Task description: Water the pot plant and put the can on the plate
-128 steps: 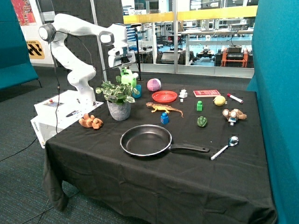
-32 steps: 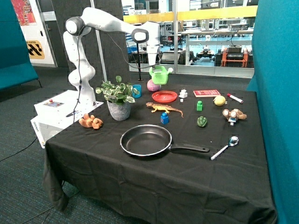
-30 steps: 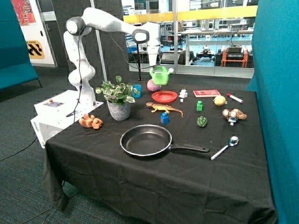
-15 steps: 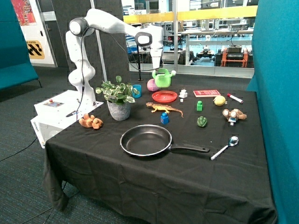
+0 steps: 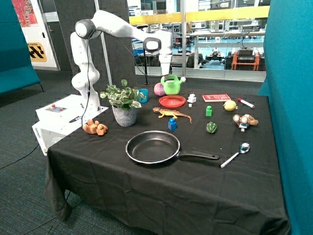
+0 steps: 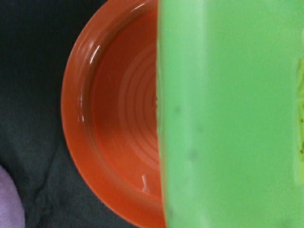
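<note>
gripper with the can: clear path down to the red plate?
Probably yes. The gripper holds the can just above the plate, whose surface lies bare beneath it.

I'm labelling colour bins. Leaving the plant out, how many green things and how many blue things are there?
Green: 3, namely the can, held by the gripper above the plate, the green block and the pepper toy.
Blue: 2, namely the cup and the blue block.
Total: 5

The can [image 6: 228, 114] fills the wrist view — hiding half the plate [image 6: 109, 118].
</note>
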